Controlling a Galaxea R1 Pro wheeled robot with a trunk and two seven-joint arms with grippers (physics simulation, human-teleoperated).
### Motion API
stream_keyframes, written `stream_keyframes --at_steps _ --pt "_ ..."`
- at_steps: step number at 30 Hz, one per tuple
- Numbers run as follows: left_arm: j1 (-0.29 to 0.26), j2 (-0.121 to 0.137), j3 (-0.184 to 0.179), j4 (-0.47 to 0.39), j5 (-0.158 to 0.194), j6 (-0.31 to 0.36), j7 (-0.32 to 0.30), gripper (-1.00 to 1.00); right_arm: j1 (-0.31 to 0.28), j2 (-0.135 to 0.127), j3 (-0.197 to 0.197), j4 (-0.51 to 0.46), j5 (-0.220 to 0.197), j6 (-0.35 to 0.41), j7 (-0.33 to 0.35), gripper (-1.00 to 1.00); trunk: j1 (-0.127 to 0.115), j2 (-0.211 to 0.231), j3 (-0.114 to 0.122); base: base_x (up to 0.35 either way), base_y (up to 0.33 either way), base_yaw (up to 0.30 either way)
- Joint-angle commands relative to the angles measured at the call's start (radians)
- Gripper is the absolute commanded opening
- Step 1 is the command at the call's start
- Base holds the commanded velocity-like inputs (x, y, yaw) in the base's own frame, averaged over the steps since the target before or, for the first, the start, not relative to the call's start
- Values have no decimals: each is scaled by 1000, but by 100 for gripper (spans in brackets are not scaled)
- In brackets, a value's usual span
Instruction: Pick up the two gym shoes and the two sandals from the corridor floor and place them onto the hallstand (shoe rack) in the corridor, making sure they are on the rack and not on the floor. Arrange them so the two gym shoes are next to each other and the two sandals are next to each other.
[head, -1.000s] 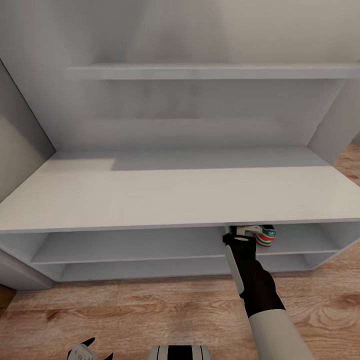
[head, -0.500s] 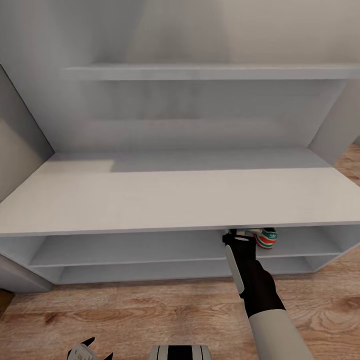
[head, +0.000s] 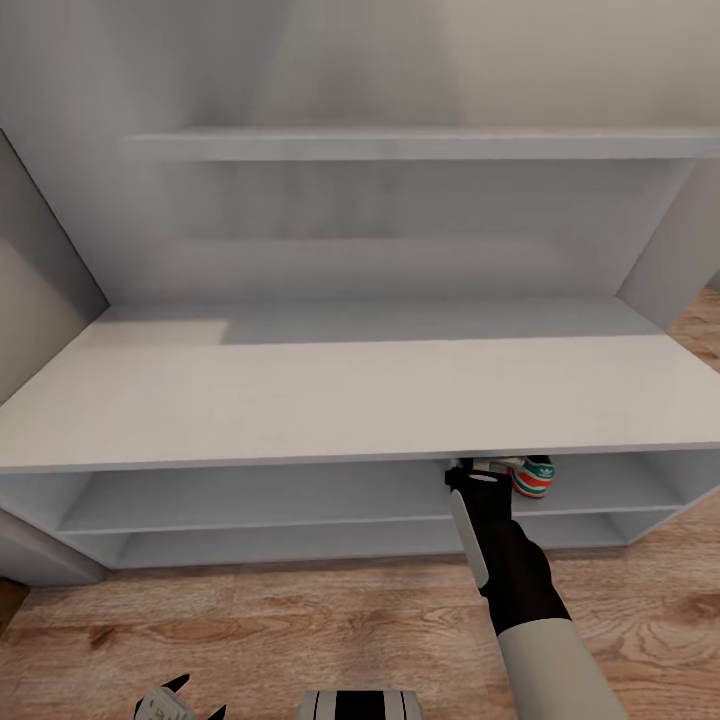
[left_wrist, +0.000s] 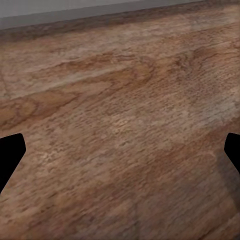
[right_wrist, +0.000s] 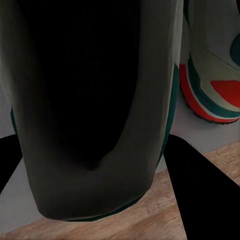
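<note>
My right gripper (head: 481, 466) reaches under the bench top of the light-grey hallstand (head: 300, 400) onto the upper low shelf. In the right wrist view the right gripper (right_wrist: 95, 145) is shut on a gym shoe (right_wrist: 90, 100), whose dark opening sits between the fingers (right_wrist: 200, 185) at the shelf's front edge. A second gym shoe (right_wrist: 212, 75), its green and red heel (head: 532, 476) showing on that shelf, stands close beside it. My left gripper (head: 180, 698) hangs low and open over the wood corridor floor (left_wrist: 120, 110). The sandals are out of view.
The hallstand's wide bench top (head: 350, 385) and an upper shelf (head: 420, 143) span the view, with side walls at left and right. The lower open shelf (head: 300, 540) sits just above the plank floor (head: 300, 620). My base (head: 360, 704) is near the rack.
The camera shifted very slightly about a second ago. The right arm, the shoes and the left gripper have held still.
</note>
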Motion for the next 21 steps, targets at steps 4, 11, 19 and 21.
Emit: stream_keyframes --at_steps 4,11,19,21 --pt "-1 -1 6 -1 -8 -5 -4 100 -1 0 1 0 8 6 -7 -100 0 0 -1 0 0 0" --pt "-1 -1 6 -1 -8 -5 -4 100 -1 0 -1 -2 9 6 -7 100 0 0 -1 0 0 0" --pt "-1 0 6 -2 -8 -5 -4 100 -1 0 -1 -3 9 6 -7 100 0 0 -1 0 0 0" --pt "-1 0 6 -2 -8 -5 -4 100 -1 0 -1 -3 9 6 -7 100 0 0 -1 0 0 0"
